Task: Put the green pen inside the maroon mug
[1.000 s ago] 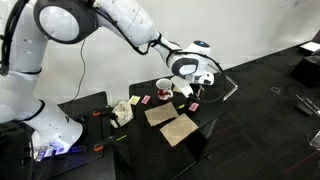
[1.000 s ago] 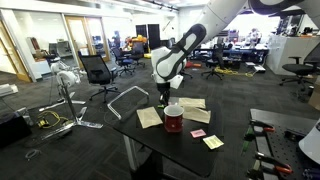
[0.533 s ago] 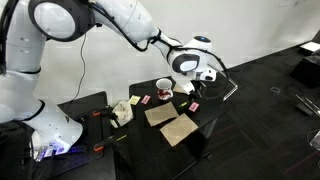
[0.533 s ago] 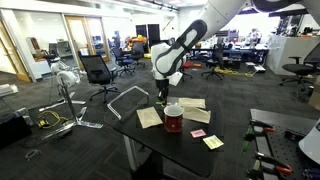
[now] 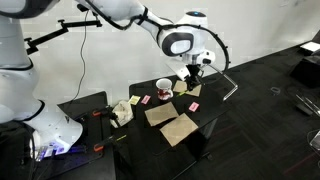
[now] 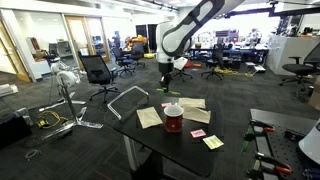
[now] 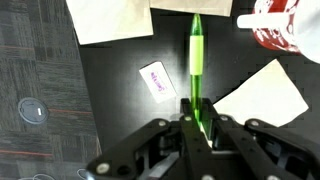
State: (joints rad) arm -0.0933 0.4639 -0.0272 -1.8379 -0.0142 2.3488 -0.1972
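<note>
My gripper [image 7: 197, 120] is shut on the green pen [image 7: 196, 60], which sticks out from the jaws toward the top of the wrist view. In both exterior views the gripper [image 5: 192, 72] [image 6: 167, 82] hangs well above the black table, with the pen [image 5: 190, 79] held roughly level. The maroon mug [image 5: 163, 89] [image 6: 173, 119] with a white inside stands upright on the table, below and a little to one side of the gripper. Its rim shows at the top right of the wrist view [image 7: 278, 25].
Tan paper sheets [image 5: 160, 114] [image 5: 180, 128] [image 6: 149, 117] lie on the black table [image 6: 195, 155]. Small pink and yellow packets [image 7: 155, 79] [image 6: 212, 142] lie around the mug. A crumpled off-white cloth [image 5: 122, 110] sits at one side. Office chairs [image 6: 97, 72] stand beyond.
The arm has risen, lifting the green pen off the table to well above the mug's height. The mug and papers have not moved.
</note>
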